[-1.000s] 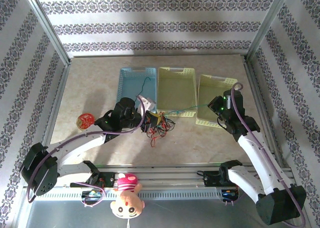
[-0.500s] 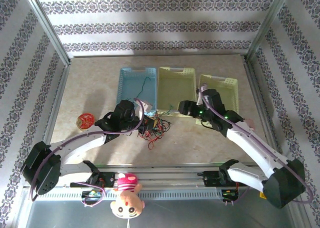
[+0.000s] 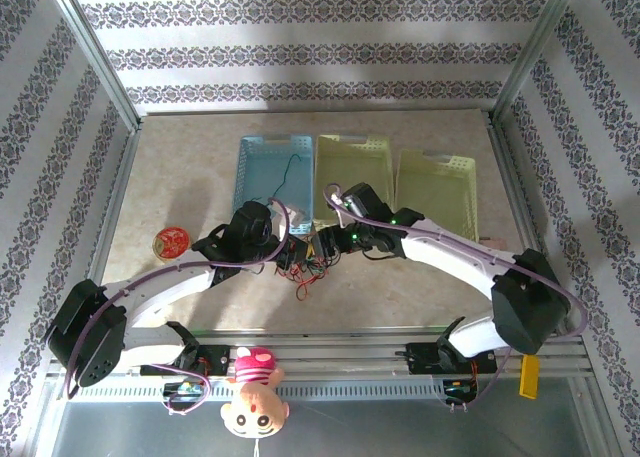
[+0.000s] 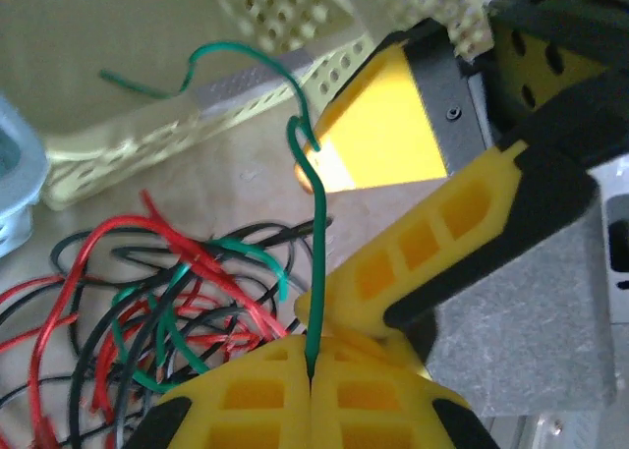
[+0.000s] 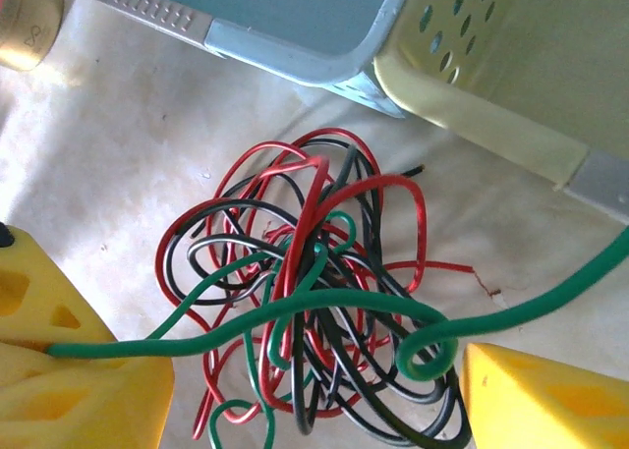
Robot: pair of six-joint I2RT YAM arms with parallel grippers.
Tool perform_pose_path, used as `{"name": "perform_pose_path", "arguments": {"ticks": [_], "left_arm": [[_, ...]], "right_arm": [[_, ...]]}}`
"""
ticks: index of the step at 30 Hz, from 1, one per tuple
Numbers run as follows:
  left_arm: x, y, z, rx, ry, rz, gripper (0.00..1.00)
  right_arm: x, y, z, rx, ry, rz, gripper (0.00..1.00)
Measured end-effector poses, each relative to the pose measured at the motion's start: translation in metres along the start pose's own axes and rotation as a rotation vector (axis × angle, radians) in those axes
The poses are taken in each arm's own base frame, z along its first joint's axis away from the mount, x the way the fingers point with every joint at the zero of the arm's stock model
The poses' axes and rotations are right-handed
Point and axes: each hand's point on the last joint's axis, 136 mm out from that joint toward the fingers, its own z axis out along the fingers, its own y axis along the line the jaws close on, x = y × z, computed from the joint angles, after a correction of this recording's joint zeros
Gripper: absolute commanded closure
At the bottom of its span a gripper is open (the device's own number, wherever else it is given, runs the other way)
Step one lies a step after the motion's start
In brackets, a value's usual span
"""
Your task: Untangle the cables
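The cables [image 3: 312,260], thin red, dark green and black wires knotted in one clump, are lying on the beige tabletop [image 3: 190,177] near the blue plastic basket [image 3: 244,172]. We are pinching a green strand [image 4: 319,233] in the left gripper [image 4: 310,375], jaws clamped on it, anchoring it, we judge, while the right gripper [image 5: 316,370] is hovering, jaws apart, astride that strand. The right wrist view is showing the whole knot; the left wrist view is showing the pinch itself.

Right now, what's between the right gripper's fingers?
In the right wrist view, the right gripper stands open and the tangled cables lie in its gap on the table: red, black and green loops, with one green strand stretched across.
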Motion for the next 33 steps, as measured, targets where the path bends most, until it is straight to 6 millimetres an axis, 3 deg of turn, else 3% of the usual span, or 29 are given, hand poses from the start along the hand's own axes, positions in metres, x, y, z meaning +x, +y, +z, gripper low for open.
{"name": "perform_pose_path", "arguments": {"ticks": [16, 25, 29, 33], "left_arm": [[0.015, 0.013, 0.0, -0.055, 0.044, -0.042, 1.0], [0.004, 0.01, -0.001, -0.048, 0.007, -0.02, 1.0], [0.002, 0.01, -0.001, -0.045, 0.002, -0.017, 1.0], [0.0, 0.007, -0.002, -0.036, -0.002, -0.015, 1.0]], "right_arm": [[0.012, -0.004, 0.02, 0.04, 0.028, -0.052, 0.26], [0.039, -0.007, 0.026, 0.06, 0.102, -0.084, 0.26], [0.044, -0.01, 0.034, 0.084, 0.124, -0.09, 0.3], [0.046, -0.02, 0.042, 0.125, 0.136, -0.053, 0.41]]}}
